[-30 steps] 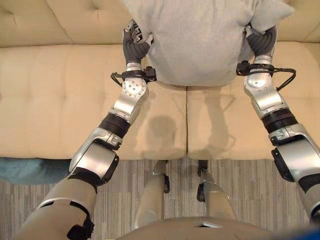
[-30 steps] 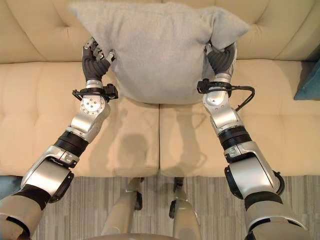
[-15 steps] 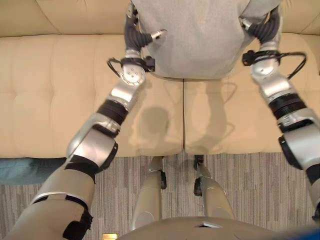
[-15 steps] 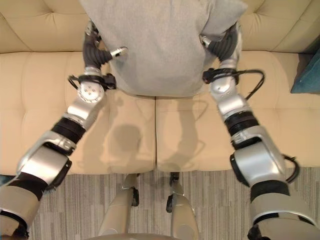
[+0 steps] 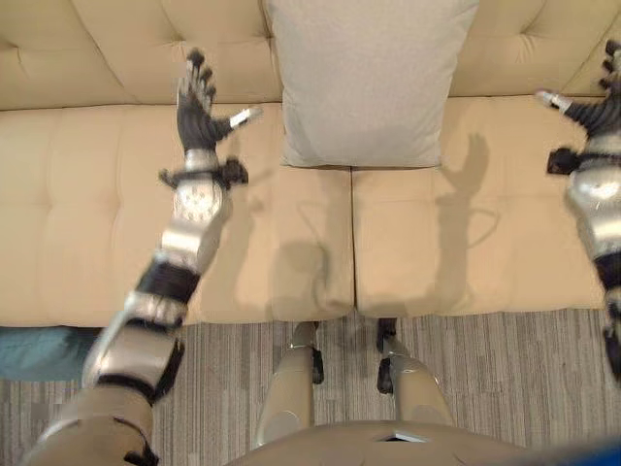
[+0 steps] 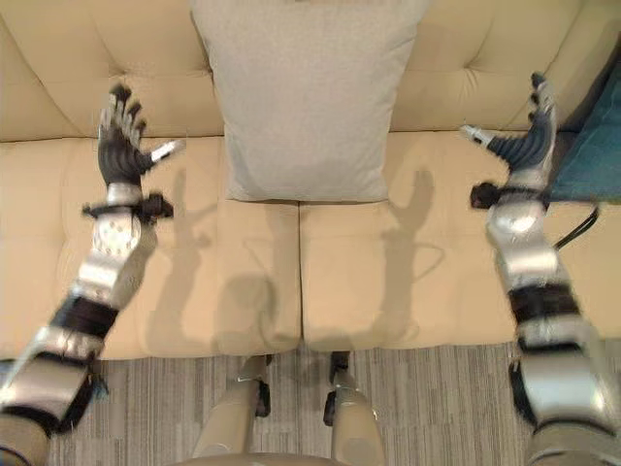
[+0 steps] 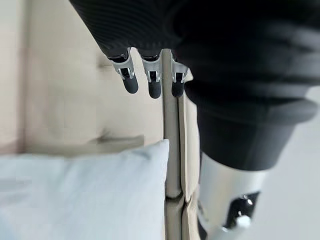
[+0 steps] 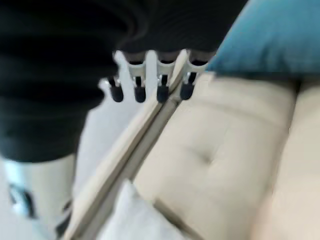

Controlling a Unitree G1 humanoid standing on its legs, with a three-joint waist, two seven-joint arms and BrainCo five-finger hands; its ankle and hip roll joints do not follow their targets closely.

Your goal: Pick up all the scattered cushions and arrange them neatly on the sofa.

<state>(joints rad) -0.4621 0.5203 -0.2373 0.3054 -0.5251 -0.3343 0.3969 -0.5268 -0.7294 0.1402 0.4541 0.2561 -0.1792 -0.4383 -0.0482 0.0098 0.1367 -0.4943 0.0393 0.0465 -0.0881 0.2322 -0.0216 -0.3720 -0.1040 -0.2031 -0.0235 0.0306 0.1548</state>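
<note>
Fingers of left hand spread straight and empty, raised over the seat at 10 o'clock from the cushion's lower edge, well apart from it. Fingers of right hand likewise straight, splayed, holding nothing, raised at 3 o'clock of the cushion, near the teal cushion. Both hands clear of all cloth; palms turned toward each other across the middle.

Grey cushion: upright against the backrest of the sofa, centred over the seam between the two seat pads, lower edge resting on the seat, upper edge cut off at 12 o'clock. Corners square, face smooth.

Teal cushion: at the right end of the sofa, at 3 o'clock, partly cut off by the edge; seen again in the right wrist view, leaning on the cream upholstery beyond the dark fingertips.

Left wrist view: dark-tipped fingers straight in a row, nothing between them; pale corner of the grey cushion past them, against tufted cream backrest.

Second teal piece on the floor at 8 o'clock, beside the sofa's front edge, mostly cut off; kind not discernible. Striped grey carpet across 6 o'clock.
</note>
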